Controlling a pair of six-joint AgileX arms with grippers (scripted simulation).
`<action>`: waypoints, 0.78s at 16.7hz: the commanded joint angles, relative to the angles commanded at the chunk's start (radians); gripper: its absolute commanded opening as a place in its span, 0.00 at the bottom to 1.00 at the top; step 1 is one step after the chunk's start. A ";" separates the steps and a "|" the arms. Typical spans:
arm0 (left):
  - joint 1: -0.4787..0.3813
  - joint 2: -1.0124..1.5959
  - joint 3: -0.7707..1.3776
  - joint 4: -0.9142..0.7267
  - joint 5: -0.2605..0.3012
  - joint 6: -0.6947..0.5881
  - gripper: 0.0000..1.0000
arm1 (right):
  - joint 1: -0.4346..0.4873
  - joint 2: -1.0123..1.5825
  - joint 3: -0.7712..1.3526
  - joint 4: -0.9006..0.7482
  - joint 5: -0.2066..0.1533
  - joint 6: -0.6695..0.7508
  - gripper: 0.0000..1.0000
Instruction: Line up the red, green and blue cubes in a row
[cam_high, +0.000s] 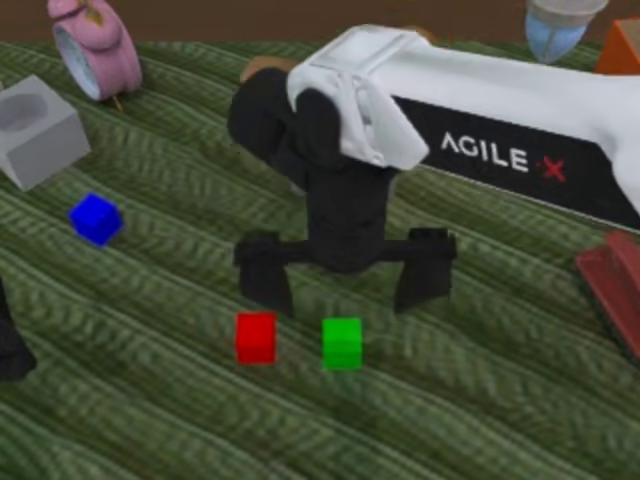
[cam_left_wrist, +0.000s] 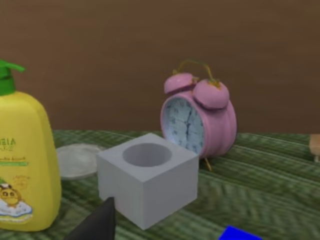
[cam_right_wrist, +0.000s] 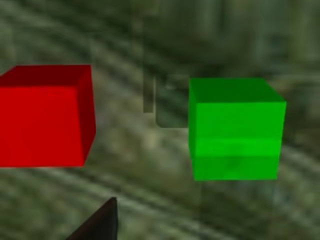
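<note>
The green-clothed tabletop (cam_high: 480, 400) carries everything. The right arm (cam_high: 500, 110) reaches in from the top view's right, its gripper (cam_high: 345, 285) hanging with jaws released and spread wide, holding nothing, just behind the red cube (cam_high: 256, 337).

Taking the red cube as the landmark: the grey block (cam_high: 35, 128) with a round hollow sits far off toward the back left corner, and the pink alarm clock (cam_high: 95, 45) stands farther back still, just beyond the block. A yellow bottle (cam_left_wrist: 22, 165) shows only in the left wrist view, near the grey block; where it lies from the red cube I cannot tell. A reddish object (cam_high: 615, 285) lies well to the right, cut by the edge.

The green cube (cam_high: 342, 343) sits just to the right of the red cube, level with it, with a narrow gap between them. The blue cube (cam_high: 96, 219) lies apart, to the left and farther back.

The left gripper (cam_high: 12, 345) appears only as a dark shape at the left edge, probably parked; whether its jaws are released or clenched I cannot tell.
</note>
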 joint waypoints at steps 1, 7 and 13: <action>0.000 0.000 0.000 0.000 0.000 0.000 1.00 | 0.001 -0.007 0.014 -0.015 0.000 -0.001 1.00; -0.001 0.009 0.009 -0.006 0.001 0.002 1.00 | -0.008 -0.015 0.009 -0.011 0.002 -0.006 1.00; -0.016 0.265 0.260 -0.170 0.006 0.068 1.00 | -0.107 -0.272 -0.202 0.137 0.057 -0.130 1.00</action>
